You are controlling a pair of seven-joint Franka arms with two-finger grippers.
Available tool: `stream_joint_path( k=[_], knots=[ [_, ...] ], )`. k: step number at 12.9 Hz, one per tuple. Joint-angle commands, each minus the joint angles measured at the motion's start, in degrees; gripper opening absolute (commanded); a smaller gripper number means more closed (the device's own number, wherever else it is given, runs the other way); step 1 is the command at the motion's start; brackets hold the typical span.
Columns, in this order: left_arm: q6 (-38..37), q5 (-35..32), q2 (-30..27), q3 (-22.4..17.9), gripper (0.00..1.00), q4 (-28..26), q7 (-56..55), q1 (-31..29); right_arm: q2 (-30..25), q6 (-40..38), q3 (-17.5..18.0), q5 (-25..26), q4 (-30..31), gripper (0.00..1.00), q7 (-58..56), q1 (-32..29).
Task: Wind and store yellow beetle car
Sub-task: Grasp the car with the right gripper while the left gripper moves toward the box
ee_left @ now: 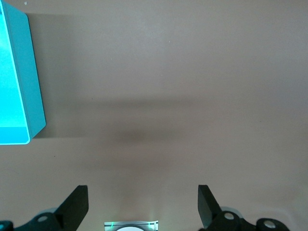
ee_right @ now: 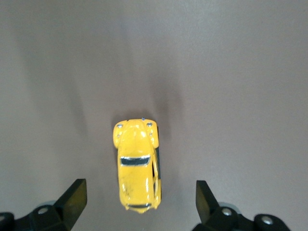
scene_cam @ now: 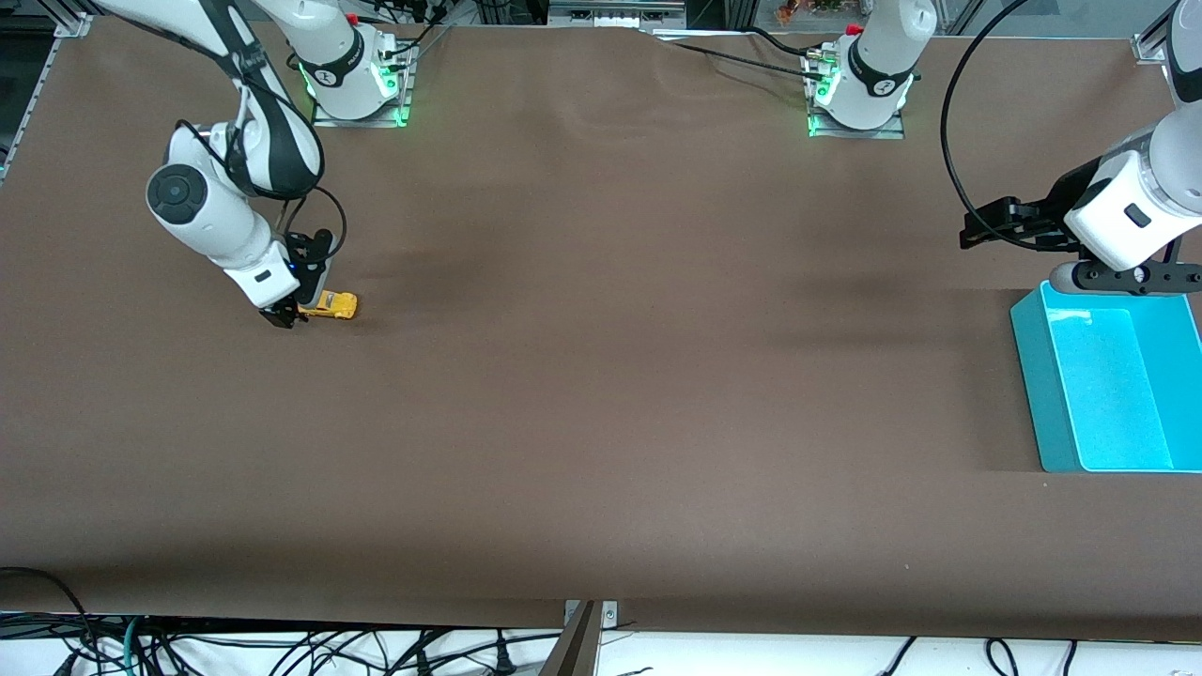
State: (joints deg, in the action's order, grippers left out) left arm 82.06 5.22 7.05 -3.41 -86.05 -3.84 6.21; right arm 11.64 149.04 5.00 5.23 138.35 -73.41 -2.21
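Teal bin (scene_cam: pixel 1042 394) under waiting left hand (scene_cam: pixel 977 230); right hand (scene_cam: pixel 285 316) spread, low over yellow beetle car (scene_cam: pixel 333 304).

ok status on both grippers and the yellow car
Right gripper open, low over small yellow beetle car on brown table. Left gripper open, waiting near teal bin. Nothing in the way.

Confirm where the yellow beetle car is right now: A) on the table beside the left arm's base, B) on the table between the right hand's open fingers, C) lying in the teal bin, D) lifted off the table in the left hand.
B: the right wrist view shows the yellow beetle car on the table between the spread fingers of the right hand, with a gap on each side.
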Motion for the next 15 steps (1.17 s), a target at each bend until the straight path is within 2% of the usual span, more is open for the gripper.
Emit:
stream_joint_path(
  k=[1,3,5,6,7,8,11,15],
  knots=[
    [-0.32,-0.21,0.51,-0.1,1.0,1.41,0.68,0.12,3.29,4.24,0.19,0.66,0.26,0.99,-1.04,-1.13],
    [-0.32,-0.21,0.51,-0.01,1.0,1.41,1.11,0.2,4.44,4.24,0.19,0.66,0.26,0.92,-1.03,-1.13],
    [-0.32,-0.3,0.51,-0.01,1.0,1.41,7.67,0.2,4.97,3.98,0.19,0.66,0.26,0.72,-1.12,-1.13],
    [-0.32,-0.47,0.6,-0.01,1.0,1.33,11.89,0.2,4.97,3.89,0.1,0.75,0.26,0.55,-1.21,-1.13],
    [-0.32,-0.65,0.69,-0.01,1.0,1.32,16.28,0.29,4.97,3.89,0.1,0.75,0.26,0.32,-1.3,-1.13],
    [-0.41,-0.82,1.04,-0.01,1.0,1.32,21.11,0.64,4.88,3.89,0.1,0.75,0.26,0.17,-1.3,-1.13],
    [-0.32,-1.18,1.83,-0.01,1.0,1.32,32.39,0.82,4.62,3.89,0.18,0.92,0.08,0.12,-1.39,-1.13],
    [-0.32,-3.62,1.83,0.6,1.0,1.32,34.24,1.6,4.88,4.15,0.8,4.26,-0.18,0.1,-2.44,-1.13]
  ],
)
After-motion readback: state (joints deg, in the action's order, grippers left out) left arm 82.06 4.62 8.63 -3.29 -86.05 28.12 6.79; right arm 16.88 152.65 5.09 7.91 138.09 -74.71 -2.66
